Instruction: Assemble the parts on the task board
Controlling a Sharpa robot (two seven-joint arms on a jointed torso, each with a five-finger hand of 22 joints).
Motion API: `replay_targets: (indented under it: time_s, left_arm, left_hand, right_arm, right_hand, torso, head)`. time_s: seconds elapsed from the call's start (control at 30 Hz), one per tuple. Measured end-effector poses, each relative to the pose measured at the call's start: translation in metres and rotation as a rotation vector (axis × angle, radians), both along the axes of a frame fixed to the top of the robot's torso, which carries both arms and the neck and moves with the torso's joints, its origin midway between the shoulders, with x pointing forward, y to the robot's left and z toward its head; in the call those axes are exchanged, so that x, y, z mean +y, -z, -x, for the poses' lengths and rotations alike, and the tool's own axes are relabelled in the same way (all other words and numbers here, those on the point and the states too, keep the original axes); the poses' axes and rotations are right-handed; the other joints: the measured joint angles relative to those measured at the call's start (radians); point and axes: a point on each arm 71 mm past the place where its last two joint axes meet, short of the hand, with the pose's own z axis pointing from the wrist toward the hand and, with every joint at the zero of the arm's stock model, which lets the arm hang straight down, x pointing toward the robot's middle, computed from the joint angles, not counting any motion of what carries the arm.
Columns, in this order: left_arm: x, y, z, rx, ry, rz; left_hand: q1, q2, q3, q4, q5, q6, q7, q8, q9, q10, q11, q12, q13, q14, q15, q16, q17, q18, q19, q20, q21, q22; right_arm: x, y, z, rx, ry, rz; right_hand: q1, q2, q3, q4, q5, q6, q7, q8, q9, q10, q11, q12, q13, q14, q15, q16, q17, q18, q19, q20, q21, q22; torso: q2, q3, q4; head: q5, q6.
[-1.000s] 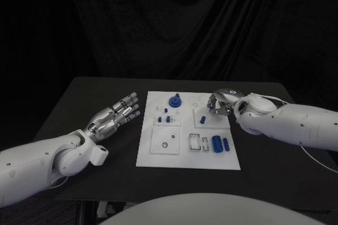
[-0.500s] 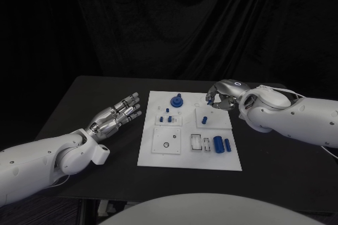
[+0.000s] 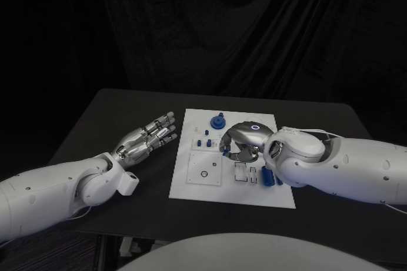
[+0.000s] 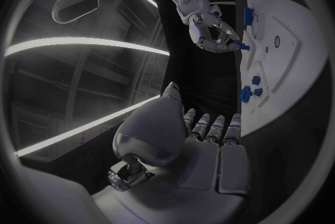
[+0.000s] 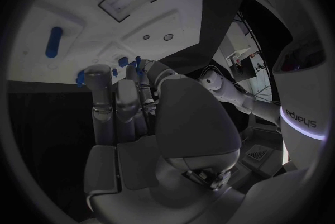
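Note:
The white task board lies in the middle of the black table. My right hand hovers over the board's middle, fingers curled. In the left wrist view the right hand pinches a small blue part at its fingertips. A blue gear-like part stands at the board's far end, and two small blue pieces sit left of the right hand. Blue cylinders lie at the board's near right, partly hidden by my right arm. My left hand is held open above the table, left of the board.
A square plate with a small hole and two narrow slots take up the board's near half. Bare black table surrounds the board on all sides.
My right hand has moved from the board's far right corner down to its middle, carrying the small blue part. The left hand has stayed where it was.

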Motion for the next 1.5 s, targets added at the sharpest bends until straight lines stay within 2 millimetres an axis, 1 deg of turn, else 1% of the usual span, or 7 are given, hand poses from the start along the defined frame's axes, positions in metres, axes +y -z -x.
replay_targets:
  time_s: [0.13, 0.2, 0.37, 0.57, 0.97, 1.1, 1.5]
  left_arm:
    - [0.0, 0.001, 0.0, 0.001, 0.0, 0.0]
    - [-0.001, 0.001, 0.0, 0.001, 0.002, 0.001]
    - [-0.003, 0.002, -0.001, 0.002, 0.004, 0.001]
    - [-0.004, 0.004, -0.001, 0.005, 0.007, 0.003]
    - [-0.006, 0.006, 0.0, 0.012, 0.014, 0.007]
    - [-0.006, 0.006, 0.0, 0.013, 0.016, 0.008]
    - [-0.006, 0.007, 0.001, 0.016, 0.019, 0.009]
  left_hand:
    - [0.0, 0.0, 0.0, 0.0, 0.0, 0.0, 0.0, 0.0, 0.0, 0.0, 0.0, 0.0, 0.0, 0.0, 0.0, 0.0, 0.0, 0.0, 0.0, 0.0, 0.0, 0.0]
    - [0.0, 0.0, 0.0, 0.0, 0.0, 0.0, 0.0, 0.0, 0.0, 0.0, 0.0, 0.0, 0.0, 0.0, 0.0, 0.0, 0.0, 0.0, 0.0, 0.0, 0.0, 0.0]
    - [0.0, 0.0, 0.0, 0.0, 0.0, 0.0, 0.0, 0.0, 0.0, 0.0, 0.0, 0.0, 0.0, 0.0, 0.0, 0.0, 0.0, 0.0, 0.0, 0.0, 0.0, 0.0]
    - [0.0, 0.0, 0.003, 0.003, 0.0, 0.0, 0.0, 0.0, 0.0, 0.0, 0.0, 0.0, 0.0, 0.0, 0.0, 0.0, 0.0, 0.0, 0.0, 0.0, 0.0, -0.001]
    - [0.0, 0.0, 0.014, -0.003, 0.016, 0.0, 0.0, 0.0, 0.0, 0.0, 0.0, 0.0, 0.0, 0.0, 0.0, 0.0, 0.001, 0.0, 0.0, 0.0, 0.0, -0.001]
    - [0.0, 0.0, 0.015, -0.004, 0.02, 0.0, 0.0, 0.0, 0.0, 0.0, 0.0, 0.0, 0.0, 0.0, 0.0, 0.0, 0.001, 0.0, 0.0, 0.0, 0.0, -0.001]
    - [0.0, 0.0, 0.018, -0.002, 0.02, 0.002, 0.002, 0.0, 0.0, 0.0, 0.0, 0.0, 0.0, 0.0, 0.0, 0.0, 0.0, 0.0, 0.0, 0.0, 0.0, -0.001]
  right_arm:
    - [0.014, 0.01, 0.003, -0.011, -0.037, 0.021]
    - [0.017, 0.014, 0.003, -0.016, -0.045, 0.03]
    - [0.027, 0.022, 0.003, -0.026, -0.066, 0.046]
    - [0.033, 0.029, 0.003, -0.032, -0.077, 0.057]
    - [0.036, 0.034, 0.001, -0.048, -0.087, 0.074]
    - [0.036, 0.035, 0.002, -0.049, -0.089, 0.077]
    - [0.036, 0.036, 0.002, -0.05, -0.091, 0.083]
  right_hand:
    - [0.001, -0.001, 0.0, 0.0, 0.0, 0.0, 0.0, -0.001, 0.0, 0.0, 0.0, -0.004, -0.002, 0.007, 0.0, 0.015, 0.011, 0.0, 0.007, 0.0, 0.022, 0.0]
    - [0.005, -0.005, 0.0, 0.0, 0.0, 0.0, 0.0, -0.001, 0.0, 0.004, 0.004, -0.004, -0.005, 0.011, -0.004, 0.023, 0.016, 0.0, 0.015, 0.0, 0.033, 0.0]
    - [0.005, -0.005, 0.0, 0.0, 0.0, 0.0, 0.0, -0.001, 0.001, 0.004, 0.004, -0.004, -0.005, 0.014, 0.0, 0.027, 0.02, 0.0, 0.015, 0.0, 0.038, 0.0]
    - [0.005, -0.005, 0.002, -0.002, 0.0, -0.002, -0.001, -0.005, 0.003, 0.007, 0.007, -0.004, -0.008, 0.018, -0.004, 0.034, 0.024, 0.0, 0.02, 0.002, 0.054, 0.0]
    - [0.009, -0.009, 0.0, -0.006, 0.0, -0.002, -0.001, -0.006, 0.004, 0.007, 0.007, -0.008, -0.009, 0.018, -0.004, 0.034, 0.024, 0.001, 0.022, 0.0, 0.057, 0.0]
    - [0.009, -0.009, 0.0, -0.006, 0.0, -0.002, -0.001, -0.006, 0.004, 0.011, 0.003, -0.008, -0.009, 0.018, -0.004, 0.034, 0.024, 0.001, 0.022, 0.0, 0.057, 0.0]
    - [0.009, -0.01, 0.003, -0.009, 0.0, -0.002, -0.002, -0.007, 0.004, 0.011, 0.003, -0.009, -0.011, 0.018, -0.004, 0.034, 0.022, 0.001, 0.021, 0.0, 0.057, 0.0]
  torso:
    - [0.0, 0.0002, -0.0019]
    - [0.0, 0.0005, -0.0013]
    - [-0.001, 0.0007, 0.0014]
    - [-0.001, 0.0015, 0.0012]
    - [0.0, 0.0012, -0.0021]
    - [0.0, 0.0013, -0.002]
    - [-0.001, 0.0015, -0.0021]
  head:
    - [0.012, 0.0]
    - [0.013, 0.0]
    - [0.014, 0.0]
    - [0.013, 0.0]
    - [0.017, 0.0]
    - [0.017, 0.0]
    - [0.02, 0.0]
